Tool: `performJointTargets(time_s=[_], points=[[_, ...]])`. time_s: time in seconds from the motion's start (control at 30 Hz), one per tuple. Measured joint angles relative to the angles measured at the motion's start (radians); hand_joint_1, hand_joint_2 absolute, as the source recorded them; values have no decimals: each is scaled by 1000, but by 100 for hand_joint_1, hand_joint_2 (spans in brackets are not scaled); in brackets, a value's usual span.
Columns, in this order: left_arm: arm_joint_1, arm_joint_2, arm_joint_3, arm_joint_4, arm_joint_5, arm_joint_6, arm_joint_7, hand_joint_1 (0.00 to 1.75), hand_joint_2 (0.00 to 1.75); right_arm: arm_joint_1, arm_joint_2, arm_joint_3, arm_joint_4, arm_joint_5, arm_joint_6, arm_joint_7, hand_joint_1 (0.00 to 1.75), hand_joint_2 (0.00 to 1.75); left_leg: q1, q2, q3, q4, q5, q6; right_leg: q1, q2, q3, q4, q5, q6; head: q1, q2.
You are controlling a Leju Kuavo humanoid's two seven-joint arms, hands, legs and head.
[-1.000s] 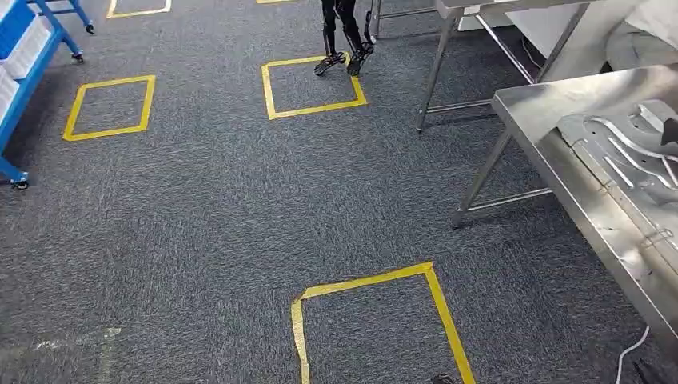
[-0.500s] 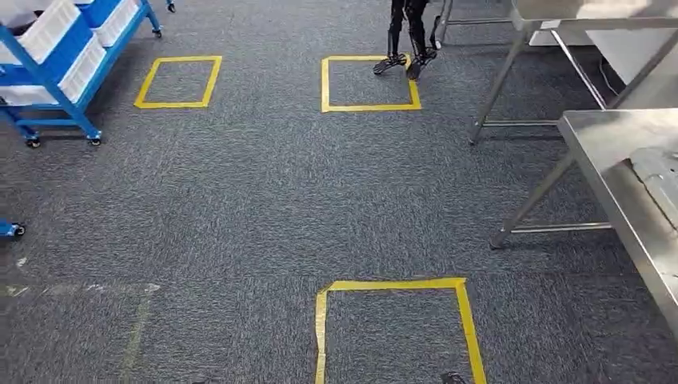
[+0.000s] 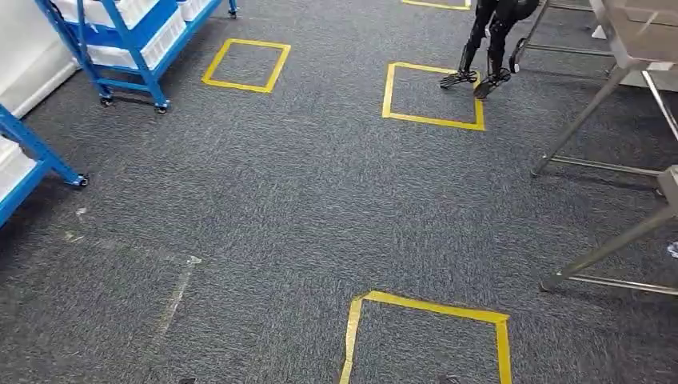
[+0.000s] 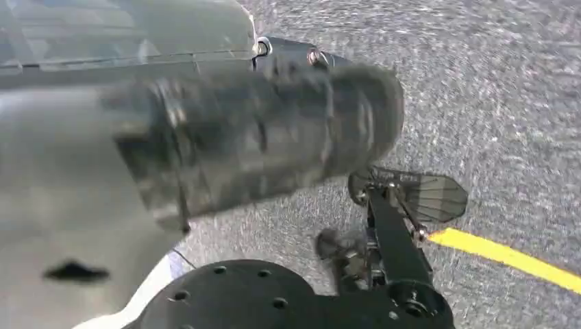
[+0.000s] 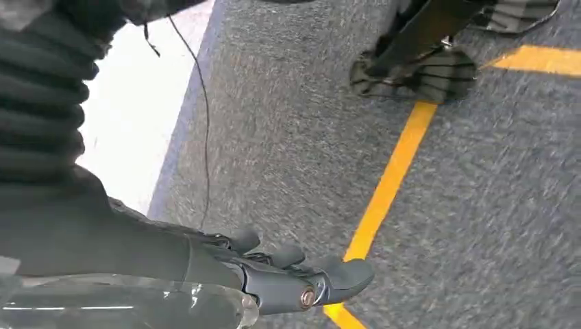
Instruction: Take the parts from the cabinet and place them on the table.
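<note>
The blue cabinet (image 3: 132, 40), a wheeled rack with white bins, stands at the far left in the head view. Only the legs and a corner of the steel table (image 3: 620, 244) show at the right edge. My left hand (image 4: 226, 137) is a blurred grey shape hanging over the carpet, and its fingers cannot be made out. My right hand (image 5: 288, 274) also hangs above the carpet, fingers stretched out with nothing in them. No parts are visible.
A second blue rack (image 3: 28, 164) juts in at the left edge. Another steel table (image 3: 632, 32) stands at the far right. Dark robot legs (image 3: 488, 48) stand by a yellow tape square (image 3: 432, 92); a nearer square (image 3: 428, 336) lies ahead on the grey carpet.
The whole picture has shifted: the camera has turned left. The steel table with its metal parts has slid out on the right, and the blue cabinet has come in at the upper left.
</note>
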Motion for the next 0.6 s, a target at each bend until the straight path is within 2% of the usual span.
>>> performJointTargets(time_s=[0.03, 0.07, 0.1, 0.17, 0.2, 0.23, 0.27, 0.3, 0.33, 0.37, 0.4, 0.43, 0.47, 0.5, 0.53, 0.57, 0.6], points=[[0, 0, 0, 0, 0, 0, 0, 0, 0, -1, 0, 0, 0, 0, 0, -1, 0, 0, 0, -13, 4, 0, 0, 0, 7, 20, 36, -93, 54, -10, 0, 0], [2, -1, 0, 0, -1, 0, -1, 0, 0, -1, 1, 0, 0, 0, 0, -2, 0, 0, 4, -24, 3, -3, 1, 1, 11, 66, 61, -152, 68, -21, 1, 0], [-3, -1, 0, 0, -2, 0, -2, 0, 0, -2, 1, -1, 0, 0, 0, -3, 0, 0, -1, -32, 1, 1, 3, 0, 8, 78, 59, -165, 74, -21, -3, 0], [-1, 0, 0, 0, -5, 3, -4, 0, 0, -8, 0, -3, 0, 2, 0, -3, 0, 0, 7, -57, -8, -5, 12, -8, 13, 55, 63, -171, 71, -22, 10, 0], [2, 2, -2, 0, -10, 8, -9, 0, 0, -8, 0, -4, 0, 2, 0, -3, 0, 0, 5, -69, -8, -11, 19, -14, 10, 42, 68, -185, 78, -25, 10, 0], [2, 6, -7, 1, -19, 16, -21, 0, 0, -8, 4, -5, 1, 2, 0, -3, 0, 0, -1, -45, -8, -10, 16, -11, -1, 25, 82, -205, 90, -23, 8, 0], [5, 6, -14, 1, -28, 20, -37, 0, 0, -7, 5, -7, 0, 4, 0, -3, 0, 0, -4, 6, -22, 14, -11, -19, -1, 15, 88, -215, 95, -25, 6, 0], [4, 5, -16, 1, -34, 26, -50, 0, 0, -6, 4, -8, 1, 14, 3, -3, 0, 0, 1, 37, -46, 73, -52, -29, -1, 1, 89, -217, 97, -27, 0, 0], [1, 4, -16, 1, -35, 30, -56, 0, 0, -3, 4, -8, 1, 27, 8, -2, 0, 0, 6, 56, -84, 155, -93, -39, -1, -16, 86, -216, 97, -27, -2, 0], [0, 2, -16, 1, -34, 36, -58, 0, 0, -1, 3, -8, 1, 36, 13, 0, 0, 0, 13, 64, -120, 235, -125, -48, -2, -34, 83, -213, 97, -26, -2, 0], [-1, 0, -16, 1, -34, 36, -59, 0, 0, 0, 3, -8, 2, 41, 16, 0, 0, 0, 21, 68, -141, 286, -137, -57, -4, -51, 81, -209, 95, -24, -1, 0], [0, -1, -17, 1, -34, 37, -59, 0, 0, -1, 3, -8, 2, 44, 18, 1, 0, 0, 30, 72, -135, 283, -123, -65, -7, -67, 79, -204, 92, -20, -2, 0], [2, -1, -17, 1, -33, 38, -59, 0, 0, -1, 3, -8, 2, 45, 17, 1, 0, 0, 36, 78, -106, 235, -93, -74, -10, -80, 79, -200, 88, -16, -2, 0], [4, -1, -17, 1, -33, 39, -59, 0, 0, -1, 3, -8, 2, 45, 17, 0, 0, 0, 41, 87, -57, 149, -53, -81, -15, -93, 79, -195, 83, -10, -2, 0], [3, -1, -17, 1, -33, 40, -59, 0, 0, -2, 3, -8, 2, 47, 17, 0, 0, 0, 44, 112, 0, 51, -15, -86, -20, -105, 80, -190, 79, -2, -2, 0], [0, -4, -17, 0, -33, 40, -59, 0, 0, -2, 2, -8, 2, 47, 17, 0, 0, 0, 35, 163, 25, -12, -26, -88, -17, -117, 80, -188, 75, 4, -3, 0], [-1, -4, -17, 1, -33, 41, -60, 0, 0, -3, 2, -8, 2, 47, 17, 0, 0, 0, 28, 145, 28, -11, -13, -67, -15, -130, 79, -183, 71, 11, -5, 0]])
